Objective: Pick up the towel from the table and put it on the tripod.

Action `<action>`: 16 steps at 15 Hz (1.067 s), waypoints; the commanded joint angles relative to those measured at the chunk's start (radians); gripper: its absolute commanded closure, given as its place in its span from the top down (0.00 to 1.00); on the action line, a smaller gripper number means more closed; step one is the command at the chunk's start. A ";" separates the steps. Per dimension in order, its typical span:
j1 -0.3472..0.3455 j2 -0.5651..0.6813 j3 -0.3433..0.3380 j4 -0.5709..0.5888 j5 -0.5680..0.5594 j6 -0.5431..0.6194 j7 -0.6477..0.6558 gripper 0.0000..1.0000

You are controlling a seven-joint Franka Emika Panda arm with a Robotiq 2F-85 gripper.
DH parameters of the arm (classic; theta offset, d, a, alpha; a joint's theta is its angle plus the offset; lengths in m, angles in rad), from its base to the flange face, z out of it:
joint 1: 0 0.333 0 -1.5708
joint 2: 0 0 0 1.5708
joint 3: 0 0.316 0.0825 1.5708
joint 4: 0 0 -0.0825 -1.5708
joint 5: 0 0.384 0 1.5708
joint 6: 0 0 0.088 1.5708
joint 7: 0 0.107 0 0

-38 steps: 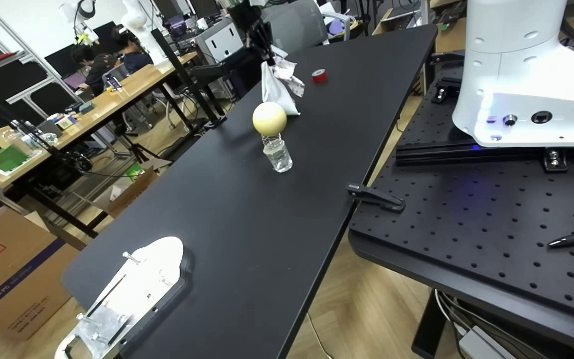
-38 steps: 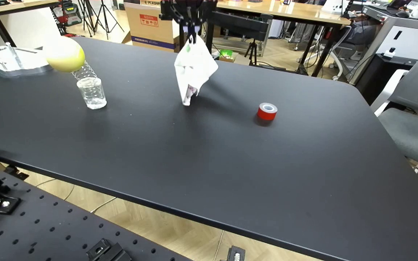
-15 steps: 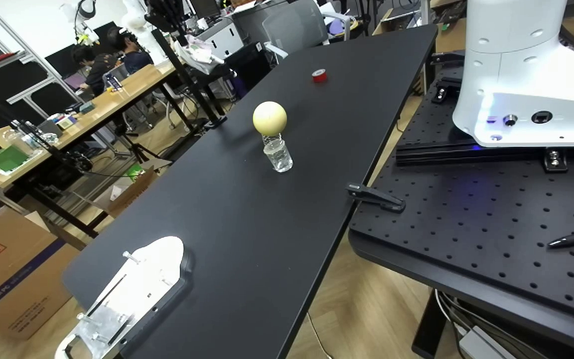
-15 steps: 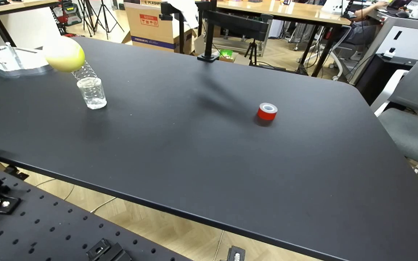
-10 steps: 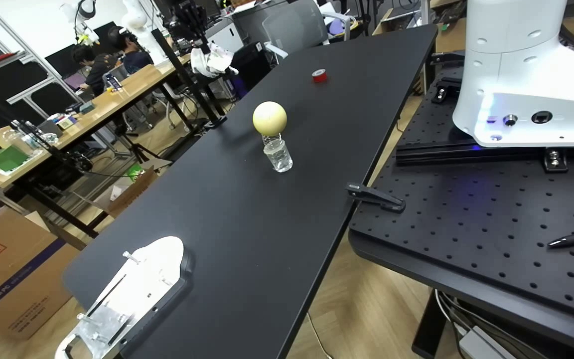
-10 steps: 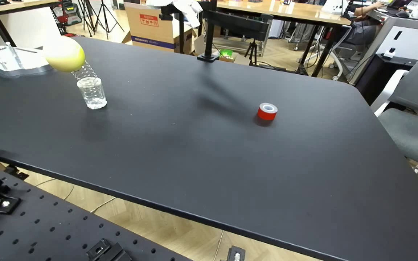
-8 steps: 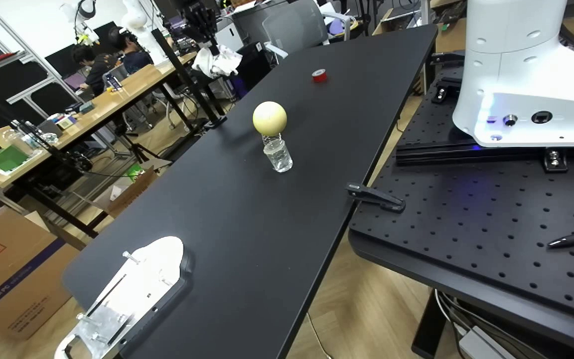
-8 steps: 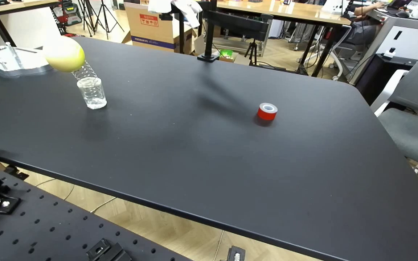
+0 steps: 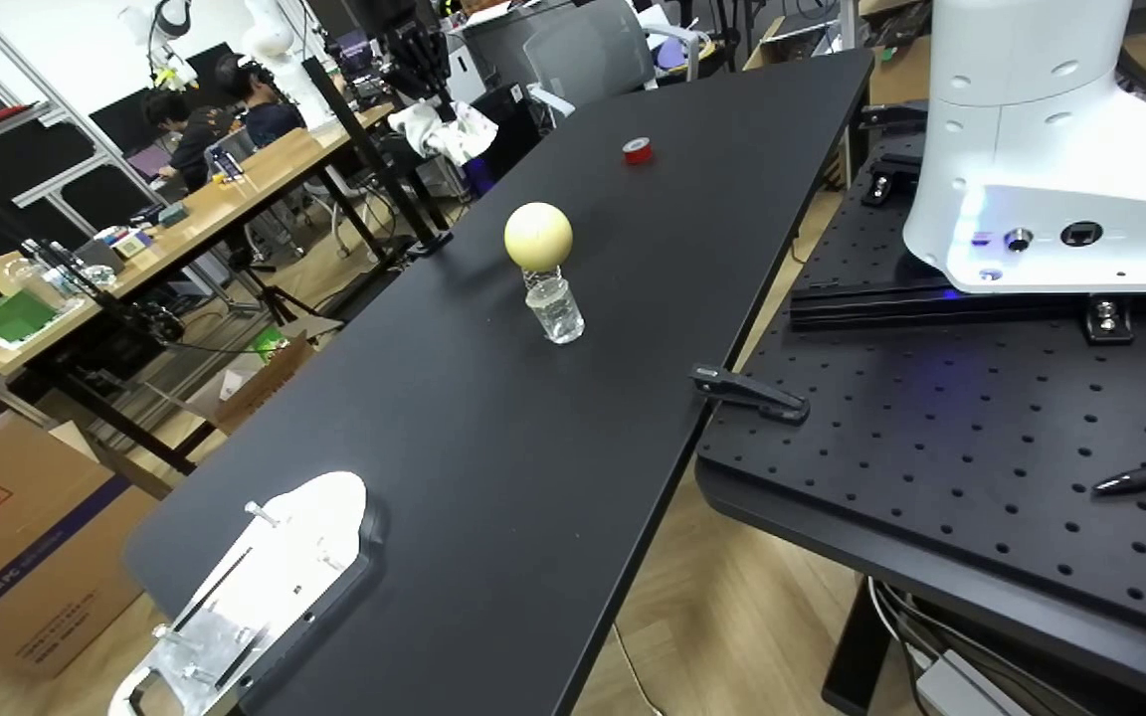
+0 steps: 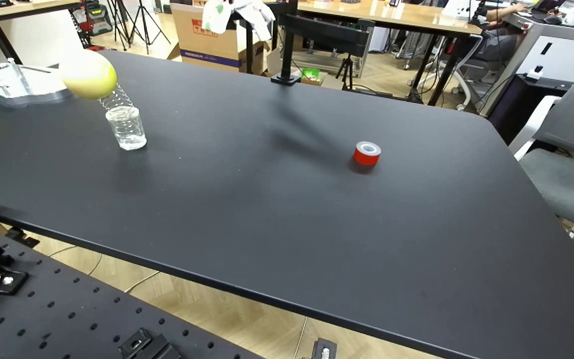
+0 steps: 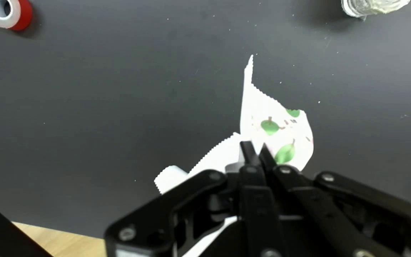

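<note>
My gripper (image 9: 446,109) is shut on the white towel (image 9: 449,134), above the far table edge. In the wrist view the gripper (image 11: 257,144) has its fingertips nearly together on the towel (image 11: 262,107), which shows green prints. The black tripod-like stand has its base (image 9: 429,242) on the far table edge; its post (image 10: 289,60) carries a horizontal arm. In an exterior view the towel (image 10: 257,17) hangs in two lobes in front of or over that arm. I cannot tell whether it touches. The gripper is above that frame.
On the table (image 9: 434,398) are a red tape roll (image 9: 638,151), a yellow ball (image 9: 538,237) above a clear cup (image 9: 556,310), and a white plate device (image 9: 265,577). A grey chair (image 10: 566,134) stands beside the table. A black clip (image 9: 750,393) bridges the near edge.
The gripper lifted the towel off the table to the far-edge stand. In the last second it moved a little down and back toward the table, with the towel still hanging from it.
</note>
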State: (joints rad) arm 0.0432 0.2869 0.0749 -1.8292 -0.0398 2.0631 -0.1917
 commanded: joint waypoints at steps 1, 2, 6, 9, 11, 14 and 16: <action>0.008 -0.024 0.001 -0.025 -0.015 -0.003 -0.007 0.33; 0.010 -0.028 0.002 -0.027 -0.017 -0.004 -0.010 0.41; 0.020 -0.042 0.005 -0.036 -0.045 0.000 -0.007 0.67; 0.032 -0.062 0.007 -0.044 -0.076 0.007 0.000 0.89; 0.040 -0.078 0.009 -0.050 -0.093 0.006 0.006 0.98; 0.048 -0.114 0.011 -0.071 -0.099 0.018 0.028 1.00; 0.049 -0.140 0.006 -0.095 -0.092 0.052 0.069 1.00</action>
State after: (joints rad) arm 0.0887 0.2130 0.0857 -1.8617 -0.1208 2.0749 -0.1929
